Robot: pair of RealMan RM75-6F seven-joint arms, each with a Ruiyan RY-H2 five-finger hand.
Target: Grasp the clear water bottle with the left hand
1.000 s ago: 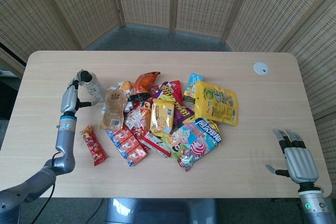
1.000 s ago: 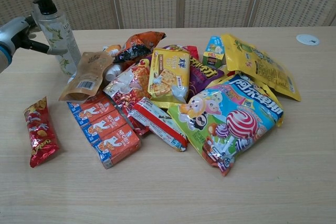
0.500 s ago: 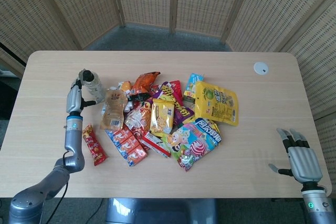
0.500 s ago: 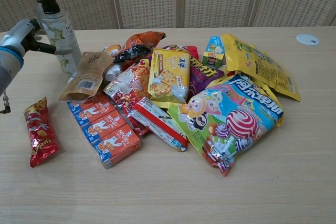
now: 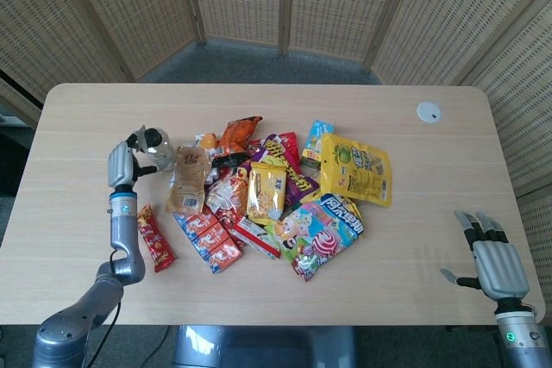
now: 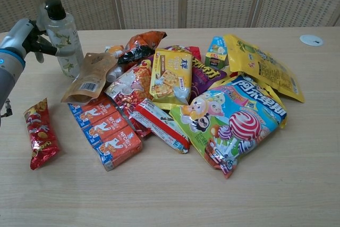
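The clear water bottle, with a black cap and a leaf print, stands at the left end of the snack pile, and the head view shows the bottle from above. My left hand is at its left side and holds its upper part, with fingers behind the neck and a thumb against the front. The head view shows this left hand just left of the bottle. My right hand rests open at the table's front right corner, holding nothing and far from the bottle.
A brown pouch leans against the bottle's base. Red biscuit boxes, a red snack pack, yellow bags and a lollipop bag fill the middle. A white disc lies far right.
The left hand and the bottle shifted slightly right together, and the bottle went from leaning left to nearly upright. The right hand barely moved.
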